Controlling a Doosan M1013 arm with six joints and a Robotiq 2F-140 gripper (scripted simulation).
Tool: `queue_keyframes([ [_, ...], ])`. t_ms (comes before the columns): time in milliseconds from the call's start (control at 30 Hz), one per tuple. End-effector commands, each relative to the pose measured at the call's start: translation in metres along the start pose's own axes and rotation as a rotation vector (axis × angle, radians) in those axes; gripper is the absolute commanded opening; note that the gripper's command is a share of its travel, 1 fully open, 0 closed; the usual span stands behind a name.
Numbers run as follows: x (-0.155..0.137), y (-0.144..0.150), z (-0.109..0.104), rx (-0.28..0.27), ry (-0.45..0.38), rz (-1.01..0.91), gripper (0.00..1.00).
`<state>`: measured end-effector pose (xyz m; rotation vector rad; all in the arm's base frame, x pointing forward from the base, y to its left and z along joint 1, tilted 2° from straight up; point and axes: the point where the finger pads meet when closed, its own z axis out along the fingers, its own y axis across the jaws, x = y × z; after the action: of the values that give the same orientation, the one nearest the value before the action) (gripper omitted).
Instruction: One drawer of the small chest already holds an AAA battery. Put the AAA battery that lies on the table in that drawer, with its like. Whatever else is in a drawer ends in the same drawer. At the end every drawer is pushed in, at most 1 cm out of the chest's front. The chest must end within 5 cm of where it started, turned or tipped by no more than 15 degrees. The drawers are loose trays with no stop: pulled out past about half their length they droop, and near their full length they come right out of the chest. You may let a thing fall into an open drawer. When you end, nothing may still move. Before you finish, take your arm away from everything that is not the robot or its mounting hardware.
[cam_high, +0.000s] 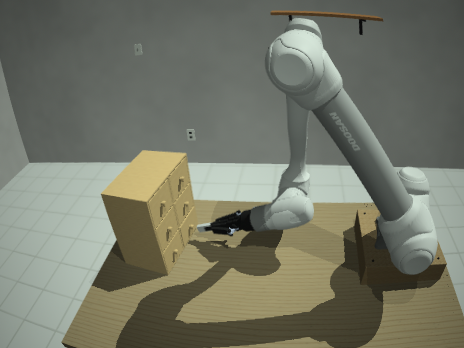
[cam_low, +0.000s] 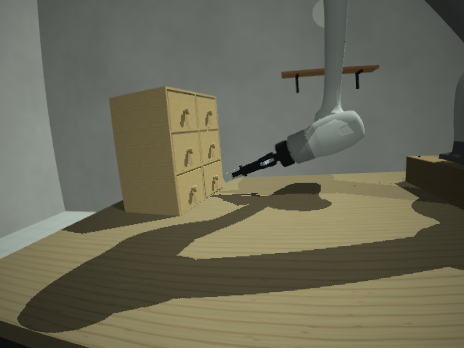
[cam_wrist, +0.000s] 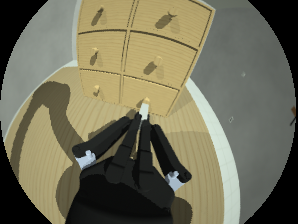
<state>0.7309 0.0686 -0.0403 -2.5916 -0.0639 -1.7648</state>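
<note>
The small wooden chest (cam_high: 131, 230) (cam_low: 145, 150) stands upright on the table, with three rows of two drawers. All the drawers look pushed in. My gripper (cam_high: 202, 227) (cam_low: 233, 175) (cam_wrist: 144, 109) is shut with its fingertips together, nothing seen between them. It reaches toward the chest low down, its tips just in front of the handle (cam_wrist: 146, 101) of the bottom drawer on the wrist view's right. Whether they touch it I cannot tell. No AAA battery shows in any view; the drawers' insides are hidden.
The wooden table (cam_high: 240, 310) (cam_low: 320, 320) bears the chest near one end and the arm's wooden base block (cam_high: 400, 277) (cam_low: 435, 182) at the other. The arm's shadow lies across the table. A wall shelf (cam_high: 327, 16) (cam_low: 310, 73) hangs far behind.
</note>
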Motion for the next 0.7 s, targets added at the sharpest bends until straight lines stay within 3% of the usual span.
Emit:
queue_keyframes([
  [0,-0.005,0.000,-0.019,0.003,0.003,-0.006,0.00],
  [400,-0.004,0.000,-0.035,0.003,0.003,-0.006,0.00],
  [667,0.047,-0.001,-0.090,0.003,0.003,-0.006,0.00],
])
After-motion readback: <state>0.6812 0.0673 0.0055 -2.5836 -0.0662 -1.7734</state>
